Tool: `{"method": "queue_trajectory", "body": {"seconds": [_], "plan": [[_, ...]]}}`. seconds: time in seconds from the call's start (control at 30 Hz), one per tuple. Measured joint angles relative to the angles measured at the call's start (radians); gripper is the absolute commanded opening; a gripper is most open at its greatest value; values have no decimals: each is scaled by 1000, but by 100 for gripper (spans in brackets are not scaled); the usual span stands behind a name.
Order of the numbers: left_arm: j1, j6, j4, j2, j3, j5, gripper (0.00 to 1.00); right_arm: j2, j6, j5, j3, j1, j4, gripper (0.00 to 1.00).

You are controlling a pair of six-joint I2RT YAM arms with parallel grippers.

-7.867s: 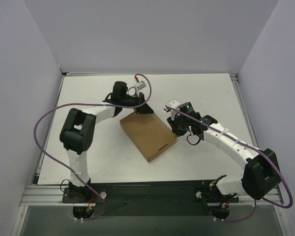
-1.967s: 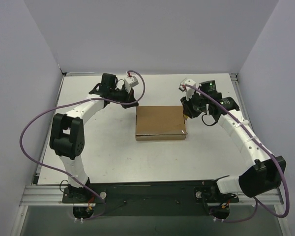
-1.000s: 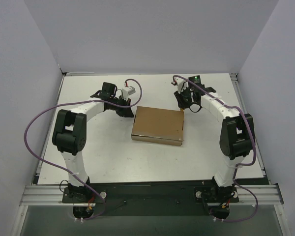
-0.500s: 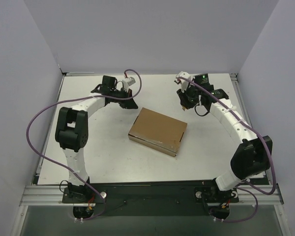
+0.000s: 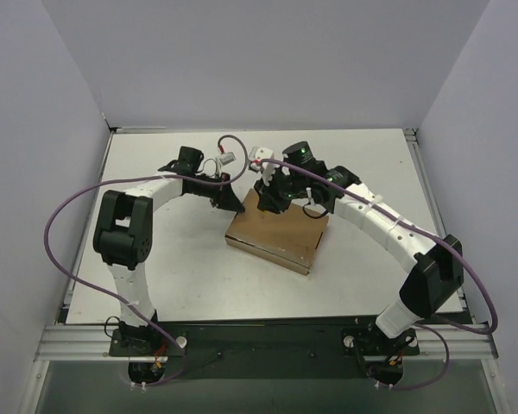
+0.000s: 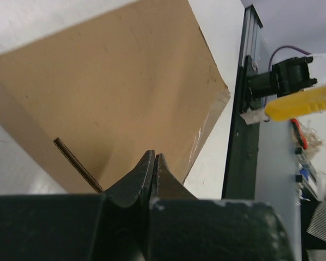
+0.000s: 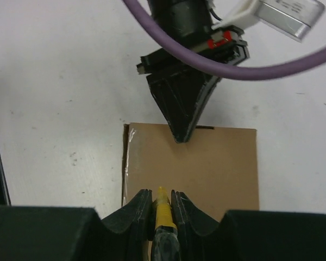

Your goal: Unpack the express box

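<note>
The box lies flat and closed near the middle of the table, a little toward its far edge and turned askew to the table's sides. The left gripper is pinched fully shut with nothing in it. Its pointed tip sits about midway along the box's left short edge, and it looks to be touching the cardboard, though the contact cannot be told for sure. The right gripper hangs over the lid just beside it, its jaws narrow and clamped on a yellow knife. Whether the blade is out cannot be made out. The step in hand seems to be slitting the seal so the lid can lift. A strip of clear tape shines along the near long edge of the box, and that is likely the place to cut. To do it well, the left tip should press straight down on the left edge so the box cannot slide or spin on the smooth table. The knife should come down shallow, at the seam rather than on the lid panel. It should then draw along the tape in one steady pull away from the left gripper, not toward it. A light box pinned at one edge can pivot, so the cutting force should be gentle and in line with that pinned point.
</note>
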Motion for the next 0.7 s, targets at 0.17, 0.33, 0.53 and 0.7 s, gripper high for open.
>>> {"method": "queue_trajectory", "body": {"seconds": [0.17, 0.33, 0.53, 0.7], "plan": [[0, 72, -137, 100, 3, 7, 0, 66, 16, -34, -21, 80, 50, 0], [12, 93, -186, 127, 12, 30, 0, 105, 45, -34, -71, 145, 106, 0], [15, 92, -188, 127, 12, 24, 0, 104, 71, -8, -163, 190, 198, 0], [15, 85, -182, 127, 8, 24, 0, 104, 82, 8, -178, 193, 245, 0]]}}
